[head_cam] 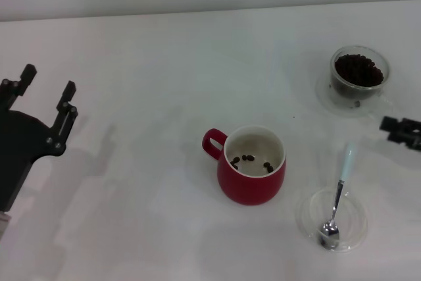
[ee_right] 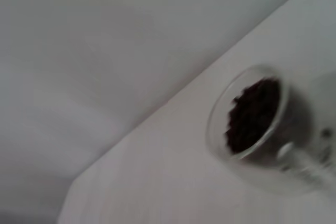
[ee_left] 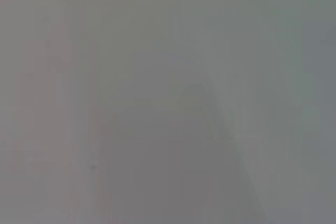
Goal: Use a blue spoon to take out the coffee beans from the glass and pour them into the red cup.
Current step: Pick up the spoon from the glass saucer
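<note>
Left gripper (head_cam: 47, 99): raised at table's left edge, fingers spread, empty.
Right gripper (head_cam: 401, 129): at right edge; finger state unclear.
Blue spoon (head_cam: 339, 195): in clear dish (head_cam: 355, 228).
Coffee beans (head_cam: 358, 69): in glass (head_cam: 359, 100); few in red cup (head_cam: 252, 185).

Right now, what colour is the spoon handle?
Pale light blue, above a shiny metal bowl; the blue spoon shows best in the head view.
</note>
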You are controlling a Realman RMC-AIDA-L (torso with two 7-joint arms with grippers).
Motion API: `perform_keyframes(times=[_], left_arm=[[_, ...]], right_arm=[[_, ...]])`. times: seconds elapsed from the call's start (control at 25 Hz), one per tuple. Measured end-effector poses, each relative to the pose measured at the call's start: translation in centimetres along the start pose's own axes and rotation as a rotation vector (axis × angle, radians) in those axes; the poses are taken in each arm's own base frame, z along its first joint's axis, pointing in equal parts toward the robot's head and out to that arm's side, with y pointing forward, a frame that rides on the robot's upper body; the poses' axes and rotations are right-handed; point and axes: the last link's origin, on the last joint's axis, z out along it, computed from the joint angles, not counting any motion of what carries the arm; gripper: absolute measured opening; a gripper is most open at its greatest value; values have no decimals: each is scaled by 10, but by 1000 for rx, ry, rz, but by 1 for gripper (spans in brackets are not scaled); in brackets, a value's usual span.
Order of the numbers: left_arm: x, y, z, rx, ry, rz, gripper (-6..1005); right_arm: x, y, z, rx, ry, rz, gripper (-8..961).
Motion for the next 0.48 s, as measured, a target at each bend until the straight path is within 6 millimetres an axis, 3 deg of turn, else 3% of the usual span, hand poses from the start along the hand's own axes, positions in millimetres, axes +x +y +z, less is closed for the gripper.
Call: perform_keyframes(times=[0.2,0.48], left_arm=[[-2,-6,-4,16,-12,20,548],[-2,-8,-4,18,-10,26,547]], right_arm=[[8,11,22,-56,99,-6,712],[13,17,36,-77,143,-25,713]])
